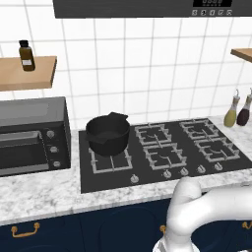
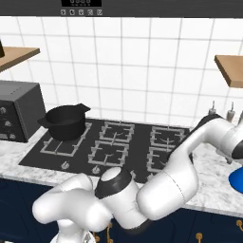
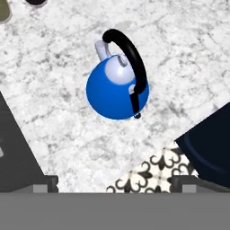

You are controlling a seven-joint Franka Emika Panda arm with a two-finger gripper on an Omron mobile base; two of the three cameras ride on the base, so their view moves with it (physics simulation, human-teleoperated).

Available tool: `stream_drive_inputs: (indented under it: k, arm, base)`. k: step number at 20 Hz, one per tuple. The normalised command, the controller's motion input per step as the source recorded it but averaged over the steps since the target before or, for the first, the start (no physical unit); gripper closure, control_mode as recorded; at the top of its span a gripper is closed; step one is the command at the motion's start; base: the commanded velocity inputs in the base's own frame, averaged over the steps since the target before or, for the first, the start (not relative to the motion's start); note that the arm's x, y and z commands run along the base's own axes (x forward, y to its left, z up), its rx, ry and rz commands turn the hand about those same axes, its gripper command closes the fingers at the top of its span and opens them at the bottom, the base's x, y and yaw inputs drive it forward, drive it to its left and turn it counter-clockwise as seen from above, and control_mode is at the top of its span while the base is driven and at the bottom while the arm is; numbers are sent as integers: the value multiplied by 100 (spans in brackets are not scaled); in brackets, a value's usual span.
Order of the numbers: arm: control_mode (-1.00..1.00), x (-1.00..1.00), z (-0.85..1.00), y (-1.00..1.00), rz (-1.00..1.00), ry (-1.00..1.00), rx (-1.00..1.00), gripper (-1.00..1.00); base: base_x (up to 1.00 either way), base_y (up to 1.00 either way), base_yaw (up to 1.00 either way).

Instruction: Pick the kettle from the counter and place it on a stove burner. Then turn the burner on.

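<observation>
The small glossy blue kettle [image 3: 117, 89] stands upright on the speckled marble counter [image 3: 54, 90], with its black arched handle over the lid and its short spout pointing to the upper left of the hand view. My gripper [image 3: 115, 183] hovers above it, open, with its fingertips [image 3: 45, 183] wide apart and nothing between them. In the right base view a blue edge of the kettle [image 2: 236, 182] shows at the far right, right of the cooktop, under my outstretched arm [image 2: 209, 130]. Several grey burner grates [image 1: 162, 156] sit on the black glass cooktop [image 1: 106, 179].
A big black pot [image 1: 108, 134] stands on the left burners. A row of knobs [image 1: 167, 173] lines the cooktop's front. Two slim bottles [image 1: 236, 112] stand at the back right and a toaster oven [image 1: 32, 135] at the left. The counter edge and a navy cabinet [image 3: 211, 143] lie close to the kettle.
</observation>
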Motion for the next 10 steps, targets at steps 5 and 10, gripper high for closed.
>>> stream_drive_inputs:
  k: [5,10]
  arm:
    - [-100,2,-8,-11,6,0,0,-100]
    - [-100,0,-21,-9,0,-5,0,-100]
  base:
    - [0,0,0]
    - [0,0,0]
